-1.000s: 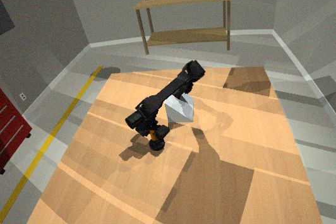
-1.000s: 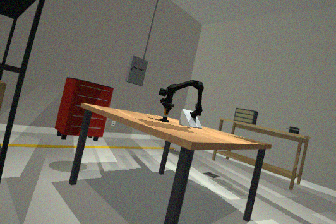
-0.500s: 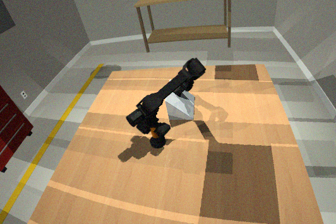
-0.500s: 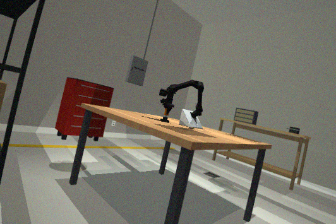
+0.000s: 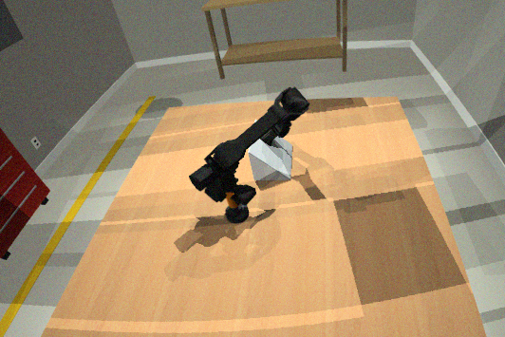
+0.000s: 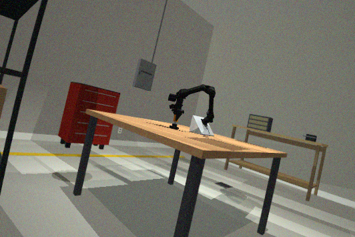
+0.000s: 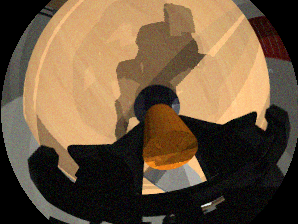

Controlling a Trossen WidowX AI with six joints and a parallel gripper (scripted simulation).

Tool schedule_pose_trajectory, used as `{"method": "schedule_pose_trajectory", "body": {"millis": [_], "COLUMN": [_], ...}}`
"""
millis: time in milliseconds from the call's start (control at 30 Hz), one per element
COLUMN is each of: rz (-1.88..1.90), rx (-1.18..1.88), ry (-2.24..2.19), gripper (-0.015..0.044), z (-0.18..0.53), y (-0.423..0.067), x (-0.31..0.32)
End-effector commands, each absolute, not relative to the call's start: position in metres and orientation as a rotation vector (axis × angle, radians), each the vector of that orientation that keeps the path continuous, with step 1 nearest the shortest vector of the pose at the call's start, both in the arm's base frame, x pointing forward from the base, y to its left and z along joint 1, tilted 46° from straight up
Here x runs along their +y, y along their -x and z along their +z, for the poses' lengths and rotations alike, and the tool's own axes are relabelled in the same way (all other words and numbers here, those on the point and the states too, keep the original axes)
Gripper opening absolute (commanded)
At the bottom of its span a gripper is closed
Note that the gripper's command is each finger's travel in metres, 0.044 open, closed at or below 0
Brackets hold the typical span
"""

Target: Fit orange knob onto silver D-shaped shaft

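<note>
My gripper (image 5: 232,197) (image 6: 175,117) (image 7: 161,121) is shut on the orange knob (image 5: 231,199) (image 6: 175,117) (image 7: 166,133). It holds the knob upright, directly over the dark round pedestal (image 5: 236,214) (image 6: 173,126) (image 7: 157,95) on the wooden table (image 5: 285,261) (image 6: 160,133). In the wrist view the knob covers only the near part of the pedestal, and much of its dark top shows beyond the knob. The silver shaft is hidden behind the knob. I cannot tell whether the knob touches the pedestal or how far down it sits.
The arm's white base block (image 5: 271,161) (image 6: 200,126) stands just behind the pedestal. A red tool cabinet (image 5: 14,195) (image 6: 88,113) stands left of the table. A wooden side bench (image 5: 280,19) (image 6: 283,150) stands at the back wall.
</note>
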State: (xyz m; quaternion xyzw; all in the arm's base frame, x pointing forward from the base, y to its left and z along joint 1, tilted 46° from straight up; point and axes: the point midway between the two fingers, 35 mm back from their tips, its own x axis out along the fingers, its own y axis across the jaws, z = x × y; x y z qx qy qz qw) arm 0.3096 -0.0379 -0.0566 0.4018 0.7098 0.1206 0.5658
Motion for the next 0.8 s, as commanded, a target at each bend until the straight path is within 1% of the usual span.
{"method": "schedule_pose_trajectory", "body": {"millis": [0, 767], "rz": [0.284, 0.284], "rx": [1.666, 1.666], "ry": [-0.945, -0.945], "gripper": [0.0000, 0.0000], "z": [-0.0583, -0.0563], "y": [-0.3091, -0.3102], "x": [-0.0383, -0.0394]}}
